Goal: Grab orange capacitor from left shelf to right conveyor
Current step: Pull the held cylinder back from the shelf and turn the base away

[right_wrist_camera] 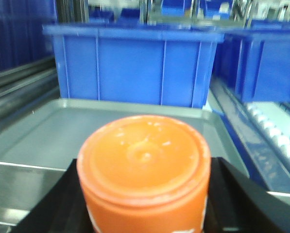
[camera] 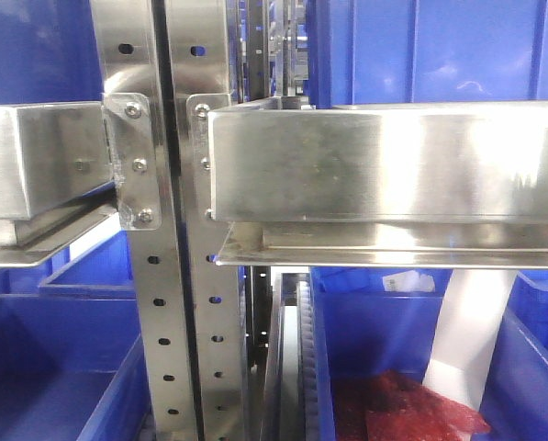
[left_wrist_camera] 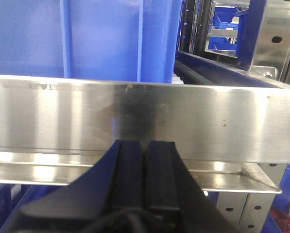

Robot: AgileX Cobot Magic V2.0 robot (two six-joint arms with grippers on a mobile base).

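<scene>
Right wrist view, cylindrical orange capacitor (right_wrist_camera: 145, 165) clamped in right tool (right_wrist_camera: 144, 206), left tool (left_wrist_camera: 145, 170) pads (left_wrist_camera: 127, 170) together

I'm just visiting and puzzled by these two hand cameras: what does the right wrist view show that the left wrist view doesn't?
Only the right wrist view shows the orange capacitor, held by the right gripper, with a flat silver tray beyond it. Only the left wrist view shows the left gripper, its black fingers pressed together and empty, facing a steel shelf beam with a perforated upright under its right end. Both show blue plastic bins behind.
</scene>
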